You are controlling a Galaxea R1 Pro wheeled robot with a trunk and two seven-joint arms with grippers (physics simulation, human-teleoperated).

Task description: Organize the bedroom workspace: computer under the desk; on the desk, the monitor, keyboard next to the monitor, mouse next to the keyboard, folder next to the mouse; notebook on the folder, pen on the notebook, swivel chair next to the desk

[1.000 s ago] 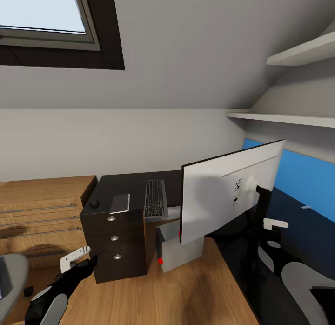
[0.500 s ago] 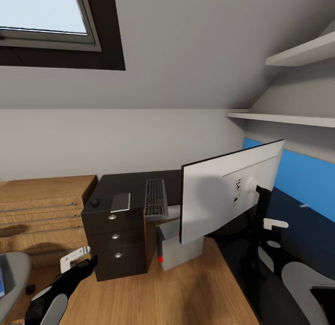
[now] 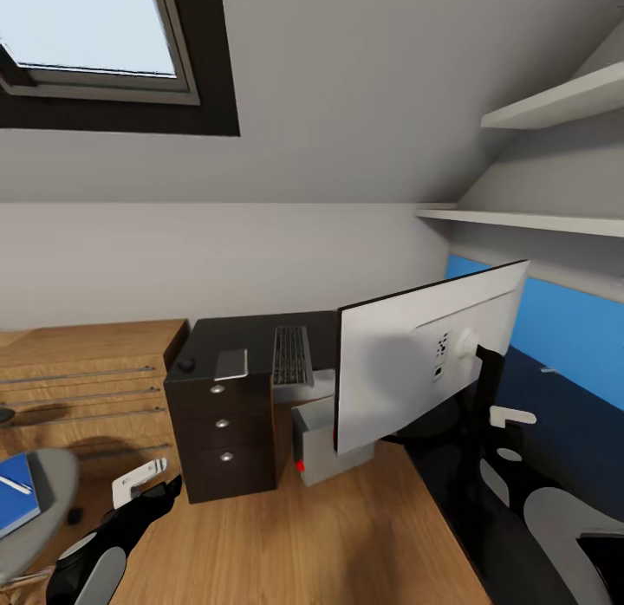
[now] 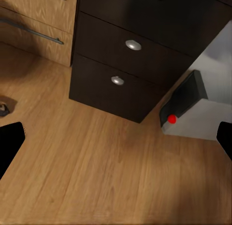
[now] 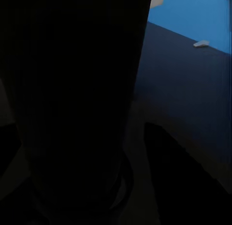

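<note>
A skylight (image 3: 95,42) with a dark frame sits in the sloping grey ceiling (image 3: 347,85), showing pale bright sky. Below it runs a plain light-grey wall (image 3: 217,258). Two white shelves (image 3: 555,102) are fixed where the slope meets the side wall, one above the other, and a bright blue panel (image 3: 563,319) covers the wall beneath the lower one. A light-wood chest of drawers (image 3: 78,380) with thin metal handles stands against the grey wall. The floor (image 3: 347,536) is warm wooden boards, softly and evenly lit.
</note>
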